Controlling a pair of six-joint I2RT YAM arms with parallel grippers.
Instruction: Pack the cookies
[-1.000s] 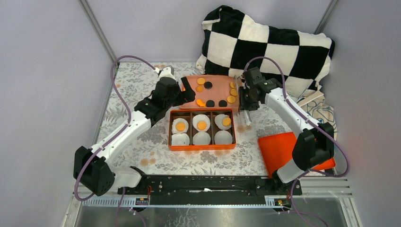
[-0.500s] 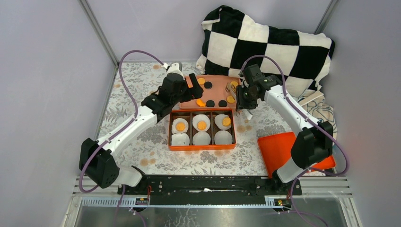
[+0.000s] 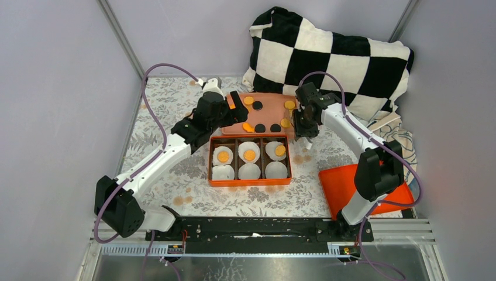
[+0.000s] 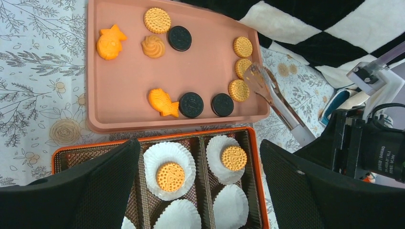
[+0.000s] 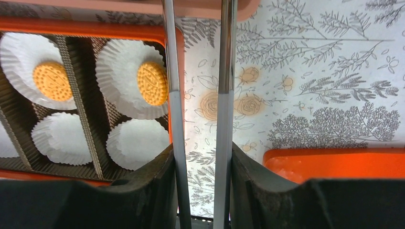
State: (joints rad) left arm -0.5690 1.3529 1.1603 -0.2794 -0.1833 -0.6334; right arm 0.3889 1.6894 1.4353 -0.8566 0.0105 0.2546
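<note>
Pick step — judged to be fetching the next of the cookies [image 3: 249,100].
Top view: left tool [image 3: 233,109] spread wide, empty, at the tray [image 3: 270,111] edge; right tool [image 3: 302,125] just right of it; box [image 3: 248,183] nearer than both, three of six liners [image 3: 250,171] filled. Left wrist: tongs [image 4: 274,98], clamped in the right tool, tips just beside the tray's right-hand discs. Right wrist: tong arms apart — next, straddle one disc and squeeze. Floral surface [image 3: 304,199]; checkered pillow [image 3: 327,52] beyond.

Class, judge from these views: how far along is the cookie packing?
Done: three cookies sit in the box's far liners. In hand: the right gripper holds tongs reaching the tray. Left: three near liners are empty, and ten cookies wait on the tray.
</note>
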